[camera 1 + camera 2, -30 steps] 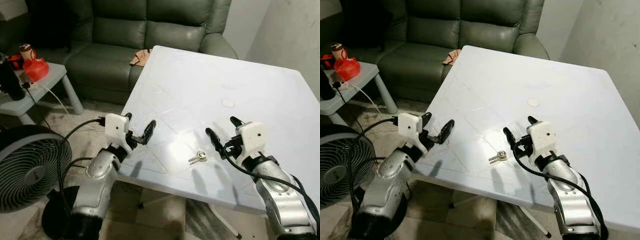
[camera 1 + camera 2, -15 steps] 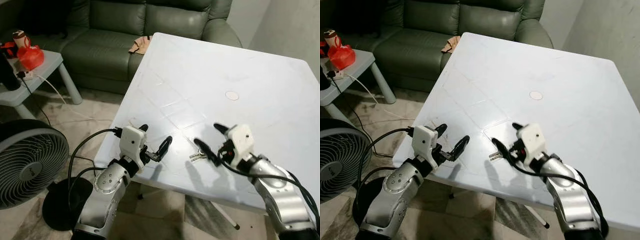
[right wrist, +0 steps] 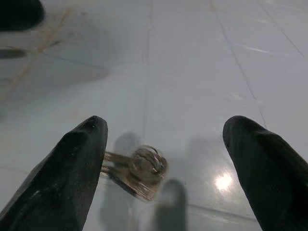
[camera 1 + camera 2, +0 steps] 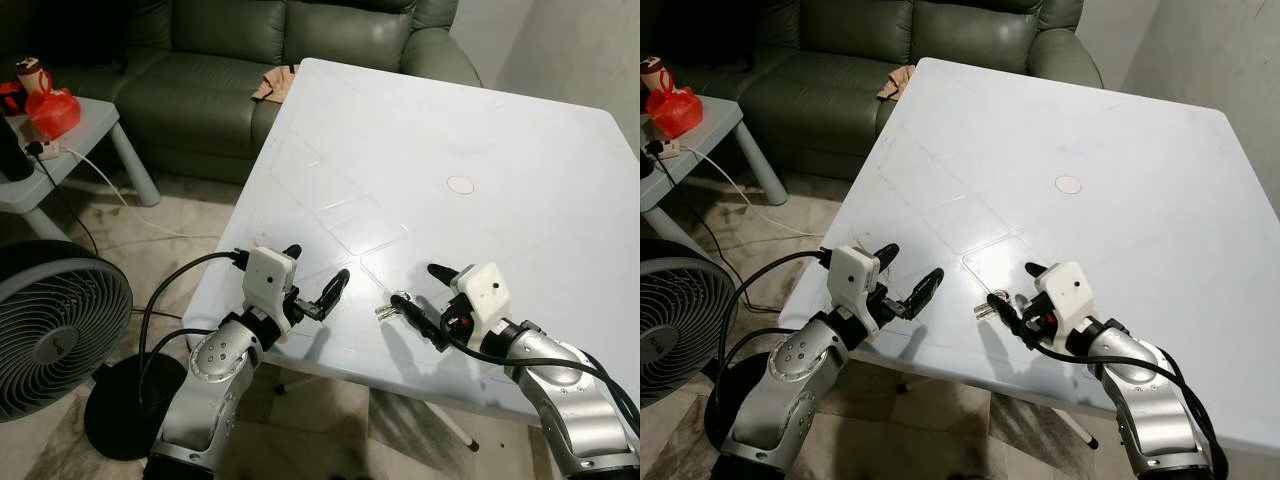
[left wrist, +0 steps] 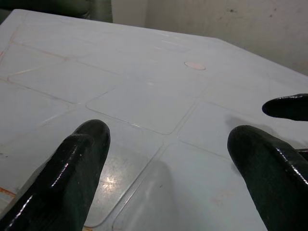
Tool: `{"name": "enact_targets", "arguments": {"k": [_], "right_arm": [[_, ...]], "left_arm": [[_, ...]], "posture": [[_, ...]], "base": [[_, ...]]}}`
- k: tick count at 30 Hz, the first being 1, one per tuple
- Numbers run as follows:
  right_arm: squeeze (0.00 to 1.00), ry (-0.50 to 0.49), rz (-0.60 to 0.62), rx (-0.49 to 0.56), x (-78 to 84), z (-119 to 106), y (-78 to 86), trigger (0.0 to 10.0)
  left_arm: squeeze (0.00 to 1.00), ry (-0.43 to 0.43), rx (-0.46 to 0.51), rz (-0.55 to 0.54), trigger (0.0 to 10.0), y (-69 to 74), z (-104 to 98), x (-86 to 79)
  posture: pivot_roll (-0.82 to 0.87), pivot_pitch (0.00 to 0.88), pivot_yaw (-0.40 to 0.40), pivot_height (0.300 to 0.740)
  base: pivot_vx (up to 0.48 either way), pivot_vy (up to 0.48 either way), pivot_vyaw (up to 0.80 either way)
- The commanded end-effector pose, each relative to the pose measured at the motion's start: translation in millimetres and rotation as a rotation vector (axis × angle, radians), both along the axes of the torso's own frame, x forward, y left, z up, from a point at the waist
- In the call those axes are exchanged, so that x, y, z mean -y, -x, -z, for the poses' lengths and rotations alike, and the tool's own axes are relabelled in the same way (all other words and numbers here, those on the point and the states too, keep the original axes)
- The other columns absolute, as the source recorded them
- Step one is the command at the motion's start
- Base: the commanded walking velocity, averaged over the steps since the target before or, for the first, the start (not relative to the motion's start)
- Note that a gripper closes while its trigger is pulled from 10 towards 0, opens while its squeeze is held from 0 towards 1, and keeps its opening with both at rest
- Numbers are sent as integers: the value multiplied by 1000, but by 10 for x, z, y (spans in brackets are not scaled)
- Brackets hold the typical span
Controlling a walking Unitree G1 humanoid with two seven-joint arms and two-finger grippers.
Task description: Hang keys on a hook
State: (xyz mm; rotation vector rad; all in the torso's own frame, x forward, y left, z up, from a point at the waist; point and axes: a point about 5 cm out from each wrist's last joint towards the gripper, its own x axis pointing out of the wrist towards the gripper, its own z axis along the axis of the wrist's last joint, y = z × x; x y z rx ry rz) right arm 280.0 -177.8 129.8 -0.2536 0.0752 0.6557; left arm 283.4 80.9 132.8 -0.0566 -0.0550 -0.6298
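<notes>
left eye view: white table [image 4: 480, 120], keys [image 4: 386, 309] flat near its front edge. right tool [image 4: 432, 290] spread wide, one finger above the keys; left tool [image 4: 315, 278] wide, empty, idle. risk: a finger nudges the flat keys off the edge.

The keys [image 3: 137, 168] look blurred, one end hidden behind the right pincer's [image 3: 163, 159] finger.

The keys [image 3: 137, 168] look like shiny metal, though blurred. The table [image 4: 420, 130] is smooth white plastic with a soft sheen. The right gripper [image 3: 163, 168] has glossy black fingers [image 3: 72, 178]. The sofa [image 4: 200, 60] looks like matt green leather.
</notes>
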Motion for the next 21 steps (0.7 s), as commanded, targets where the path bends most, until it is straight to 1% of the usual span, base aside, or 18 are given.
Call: {"name": "enact_targets", "arguments": {"k": [1,2,3,4,5,7,8,9,10,11,12,13,14,15,17,21], "right_arm": [[0,-21,-35,-10,-78,-19,11,4431],[0,-29,-43,-12,-99,-23,10,4431],[0,-35,-55,-18,-128,-24,9,902],[0,-38,-62,-22,-147,-24,8,902],[0,-39,-68,-28,-163,-20,5,0],[0,-25,-75,-35,-182,-11,-3,0],[0,-18,-78,-38,-186,-7,-6,1255],[0,-14,-81,-40,-190,-5,-10,1412],[0,-14,-81,-40,-190,-5,-10,1412],[0,-28,-86,-59,-202,-10,-25,824],[0,-31,-90,-62,-209,-14,-28,824],[0,-29,-91,-63,-214,-17,-30,1412],[0,-16,-74,-76,-215,-1,-50,8510],[0,-14,-74,-78,-218,2,-54,10000],[0,2,-88,-80,-229,7,-55,10000],[0,10,-59,-107,-212,38,-81,10000]], "left_arm": [[0,3,6,10,10000,7,-32,17],[0,3,7,9,10000,7,-34,17],[0,3,8,8,10000,7,-36,16],[0,3,9,8,10000,7,-37,16],[0,3,9,7,10000,7,-37,16],[0,2,10,6,10000,8,-36,16],[0,3,11,5,10000,9,-38,16],[0,3,11,4,10000,10,-39,16],[0,3,11,4,10000,10,-39,16],[0,2,11,1,10000,13,-39,15],[0,2,11,1,10000,14,-39,15],[0,2,10,0,10000,17,-37,15],[0,2,10,-2,10000,18,-36,12],[0,2,10,-3,10000,18,-37,11],[0,1,12,-7,10000,16,-41,9],[0,3,11,-11,10000,19,-39,8]], "posture": [[-60,160,-58,740],[-60,160,-58,740],[-60,160,-58,740],[-60,160,-58,740],[-46,156,-64,740],[-46,156,-64,740],[-43,155,-67,740],[-43,155,-67,740],[-43,155,-67,740],[-37,153,-71,740],[-37,153,-71,740],[-34,153,-74,740],[-34,153,-74,740],[-32,151,-76,740],[-32,151,-76,740],[-28,147,-80,740]], "base": [[0,0,0],[0,0,0],[0,0,0],[0,0,0],[0,0,0],[0,0,0],[0,0,0],[0,0,0],[0,0,0],[0,0,0],[0,0,0],[0,0,0],[0,0,0],[0,0,0],[0,0,0],[0,0,0]]}}
